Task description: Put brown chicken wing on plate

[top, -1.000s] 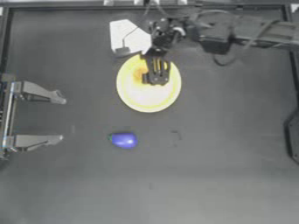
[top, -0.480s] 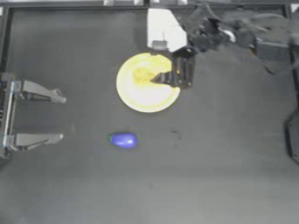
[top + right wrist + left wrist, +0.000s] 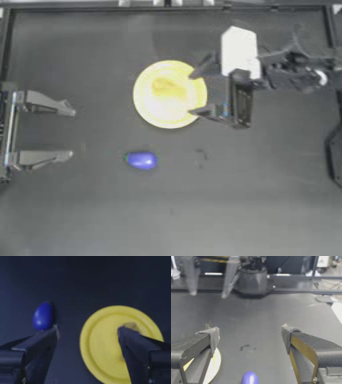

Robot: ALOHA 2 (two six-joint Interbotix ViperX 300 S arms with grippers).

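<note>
The brown chicken wing [image 3: 167, 89] lies on the pale-yellow plate [image 3: 165, 113], toward its far half. My right gripper [image 3: 196, 93] hovers at the plate's right edge, open, with nothing between its fingers. In the right wrist view the plate [image 3: 100, 351] fills only the right part of the gap between the jaws, and the wing [image 3: 131, 325] peeks out behind one finger. My left gripper [image 3: 66, 131] is parked open at the table's left side.
A rounded blue object [image 3: 141, 160] lies on the table in front of the plate, also seen as the blue object [image 3: 43, 316] and the blue object [image 3: 249, 378] in the wrist views. A white panel on the right arm [image 3: 239, 50] hangs over the back right.
My right gripper has pulled back to the right from over the plate's middle to its right edge. The wing stays on the plate. The left arm has not moved.
</note>
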